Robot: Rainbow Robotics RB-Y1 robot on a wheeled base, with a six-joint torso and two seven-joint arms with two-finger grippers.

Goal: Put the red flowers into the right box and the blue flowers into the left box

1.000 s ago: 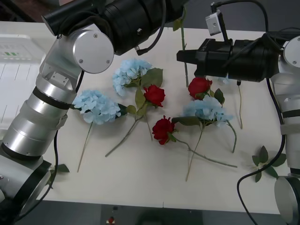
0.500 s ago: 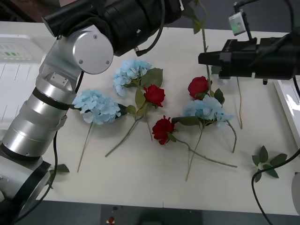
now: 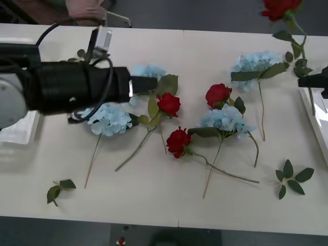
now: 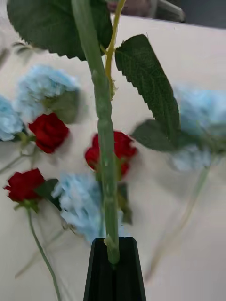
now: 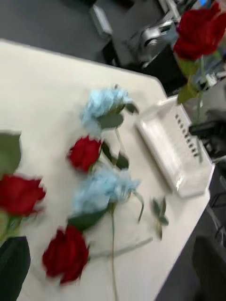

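- Front view: my right end effector (image 3: 313, 80) has swung from over the middle of the counter (image 3: 154, 205) out to its right edge, and the held rose (image 3: 278, 7) has gone with it, its bloom now high at the top edge with the stem hanging down to the fingers. The right box (image 3: 322, 123) sits just below and beside that end effector, so I judge the carry is almost done and a lowering and release come next. My left arm has also come down and across: the left end effector (image 3: 146, 83) now reaches high over the counter toward the upper-left blue flower (image 3: 148, 70), with another blue flower (image 3: 106, 119) just beneath the arm. Three red flowers (image 3: 169, 104) and the other blue flowers still lie on the counter.
- Right wrist view: my black fingers (image 4: 114, 275) are clenched on the rose stem (image 4: 104, 141), which runs straight up from them with its leaves spread; the unsorted flowers lie far below.
- Left wrist view: two dark fingers show at the bottom corners, so I take this end effector to be spread and holding nothing. Across the counter the right box (image 5: 167, 155) is unfilled, with the carried rose (image 5: 200, 28) above it.
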